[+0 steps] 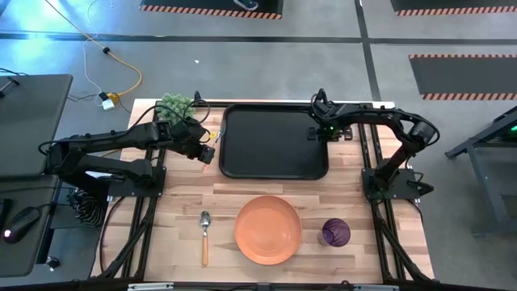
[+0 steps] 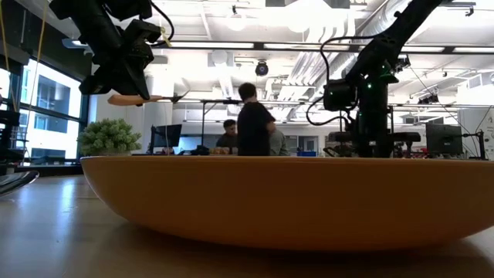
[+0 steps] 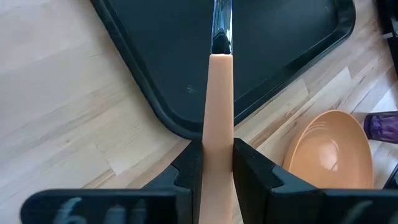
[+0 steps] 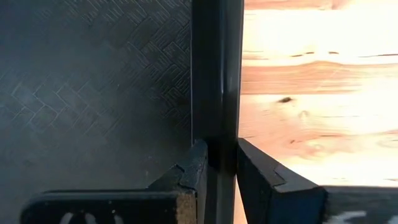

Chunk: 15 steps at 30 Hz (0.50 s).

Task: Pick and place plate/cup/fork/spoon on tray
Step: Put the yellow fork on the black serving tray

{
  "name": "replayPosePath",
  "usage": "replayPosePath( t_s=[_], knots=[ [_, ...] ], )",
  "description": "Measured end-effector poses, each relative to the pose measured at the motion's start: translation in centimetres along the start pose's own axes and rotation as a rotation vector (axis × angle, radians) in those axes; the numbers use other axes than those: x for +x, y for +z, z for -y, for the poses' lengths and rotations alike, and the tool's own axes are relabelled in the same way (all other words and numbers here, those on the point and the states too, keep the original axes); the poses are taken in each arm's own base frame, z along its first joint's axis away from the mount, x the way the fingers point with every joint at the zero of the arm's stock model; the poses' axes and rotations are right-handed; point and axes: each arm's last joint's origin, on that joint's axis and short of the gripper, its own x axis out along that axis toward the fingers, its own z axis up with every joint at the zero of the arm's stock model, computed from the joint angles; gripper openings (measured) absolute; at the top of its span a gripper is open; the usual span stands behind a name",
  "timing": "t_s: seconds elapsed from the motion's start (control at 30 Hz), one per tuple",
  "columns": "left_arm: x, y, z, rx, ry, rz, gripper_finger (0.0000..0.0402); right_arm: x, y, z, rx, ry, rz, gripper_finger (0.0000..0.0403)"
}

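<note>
The black tray [image 1: 275, 153] lies at the table's far middle. My left gripper [image 1: 208, 152] is by its left edge, shut on the fork [image 3: 219, 81], whose metal end [image 3: 221, 25] reaches over the tray; the fork also shows high in the low view [image 2: 143, 99]. My right gripper [image 1: 320, 125] is shut on the tray's right rim. The orange plate [image 1: 268, 229], the purple cup [image 1: 335, 233] and the spoon [image 1: 204, 236] rest on the table near its front edge. My left gripper pinches the fork's wooden handle [image 3: 219, 134] between its two fingers, with the fingers lying along the handle. The fork is lifted clear and about level, and its metal end points past the fingertips over the tray. My right gripper has the tray's right rim [image 4: 214, 118] between its fingers near the rim's middle, one finger inside the tray and one outside, coming from above. The tray lies flat on the table.
A green plant [image 1: 174, 105] stands at the table's far left corner, just behind my left gripper. People stand and sit in the room beyond the table [image 2: 253, 123]. Bare wood lies between the tray and the plate [image 1: 242, 184].
</note>
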Motion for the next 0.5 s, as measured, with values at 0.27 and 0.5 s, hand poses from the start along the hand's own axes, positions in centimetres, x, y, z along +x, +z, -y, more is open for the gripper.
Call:
replayPosePath(
  t_s=[0.27, 0.5],
  knots=[
    [0.0, 0.0, 0.0, 0.002, 0.0, 0.0, 0.0056, -0.01, -0.28, -0.76, -0.039, 0.036, 0.023, 0.0058],
    [0.0, 0.01, 0.0, 0.0, 0.0, 0.0, 0.0056, -0.01, -0.4, -0.68, -0.029, 0.028, 0.011, 0.0057]
  ],
)
